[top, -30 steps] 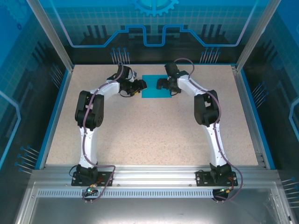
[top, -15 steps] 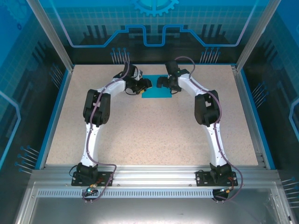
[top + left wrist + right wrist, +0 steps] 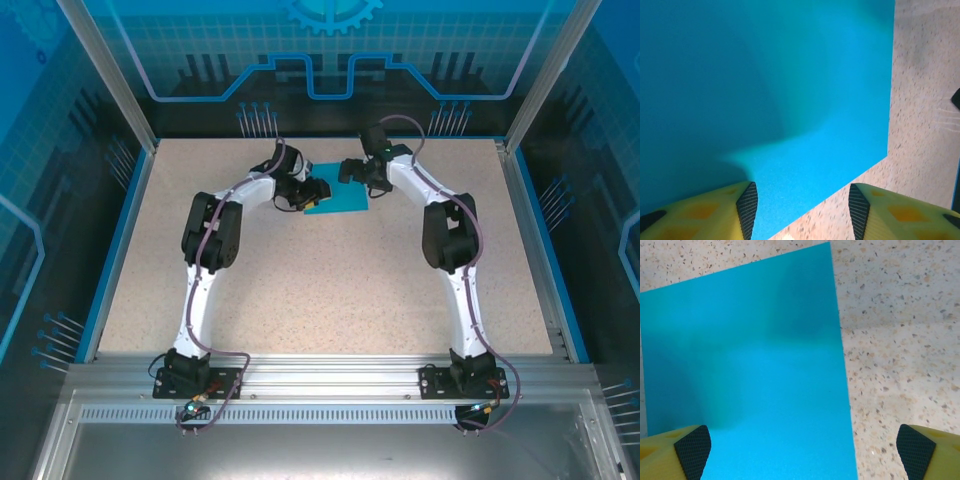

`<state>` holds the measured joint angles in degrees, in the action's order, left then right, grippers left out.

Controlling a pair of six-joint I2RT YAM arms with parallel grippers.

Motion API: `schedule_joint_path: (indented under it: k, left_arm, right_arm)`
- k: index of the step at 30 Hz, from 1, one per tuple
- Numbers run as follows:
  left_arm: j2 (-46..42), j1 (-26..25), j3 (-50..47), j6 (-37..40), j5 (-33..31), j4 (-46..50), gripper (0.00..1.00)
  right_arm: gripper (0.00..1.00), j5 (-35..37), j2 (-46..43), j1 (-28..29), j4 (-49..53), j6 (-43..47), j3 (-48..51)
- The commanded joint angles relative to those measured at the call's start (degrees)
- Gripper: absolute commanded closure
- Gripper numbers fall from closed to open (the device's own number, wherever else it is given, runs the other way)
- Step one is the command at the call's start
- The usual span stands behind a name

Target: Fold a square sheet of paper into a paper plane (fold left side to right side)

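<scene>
I see the square sheet of paper (image 3: 340, 205) flat on the table (image 3: 300, 280), far middle, uncreased, so every fold remains. My left claw (image 3: 316, 190), half spread, straddles its edge; my right claw (image 3: 349, 171) hangs wide apart, pinching nothing.

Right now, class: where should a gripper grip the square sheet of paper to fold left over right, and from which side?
Probably the left edge of the square sheet of paper, approached from the left, low over the tabletop. It is thin and lies there, so only an edge can be pinched; the left gripper straddles that edge.
</scene>
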<state>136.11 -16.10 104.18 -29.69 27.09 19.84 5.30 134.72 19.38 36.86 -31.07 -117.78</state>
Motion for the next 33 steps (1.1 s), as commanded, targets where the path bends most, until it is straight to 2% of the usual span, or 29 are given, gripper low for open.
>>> schedule_joint_path:
  k: [1,11,16,20,24,27,30,33]
  left_arm:
    - [-3.69,-1.47,-7.63,2.36,-0.22,4.94,0.45]
    - [-20.43,-5.57,-32.11,1.37,-2.69,-0.61,0.46]
    - [-26.72,-8.33,-39.35,0.0,-4.65,-2.08,0.46]
    - [-28.92,-8.78,-41.46,-0.49,-6.18,-2.09,0.45]
    - [-30.08,-8.77,-41.53,-0.43,-6.32,-2.08,0.45]
    - [-32.18,-8.77,-40.12,-0.37,-5.78,-1.25,0.4]
    - [-33.86,-8.38,-38.84,-0.11,-6.18,0.05,0.37]
    - [-33.18,-7.52,-38.42,-0.51,-5.73,0.51,0.37]
  right_arm:
    - [0.01,-0.83,-6.2,-0.99,0.05,0.13,3.77]
    - [0.01,-5.21,-21.07,-0.57,-7.03,-1.23,25.83]
    - [0.01,-7.17,-24.85,1.28,-9.66,-0.3,33.45]
    - [0.02,-7.52,-22.2,3.61,-9.03,0.74,32.82]
    - [0.05,-8.36,-16.45,4.82,-7.62,1.46,26.99]
    - [0.06,-7.13,-12.84,5.49,-4.21,2.0,21.87]
    - [0.06,-7.84,-11.21,5.88,-4.59,1.72,20.9]
    - [0.06,-7.94,-8.66,6.44,-3.38,2.13,18.24]
